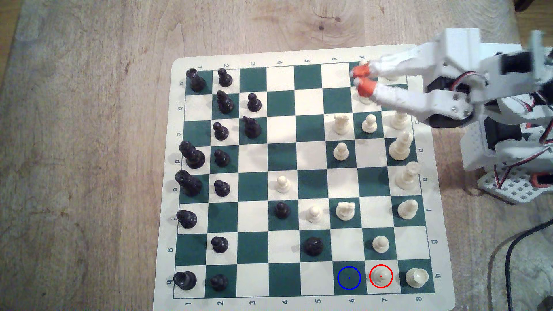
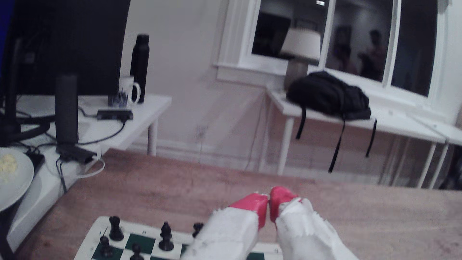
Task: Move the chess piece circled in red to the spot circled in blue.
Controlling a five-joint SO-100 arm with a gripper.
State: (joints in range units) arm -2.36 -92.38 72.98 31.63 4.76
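gripper (image 1: 359, 79) is pinched closed with its orange fingertips (image 2: 252, 203) touching, holding nothing; the red-circled cream pawn (image 1: 381, 275) stands upright just beside the blue-ringed green square (image 1: 349, 277)

I see my arm (image 1: 466, 89) reaching in from the three o'clock side of the exterior view, stretched toward nine o'clock. My gripper (image 1: 360, 79) sits at about one o'clock in that frame. Its orange fingertips (image 2: 255, 206) are pressed together in the wrist view, with nothing between them.
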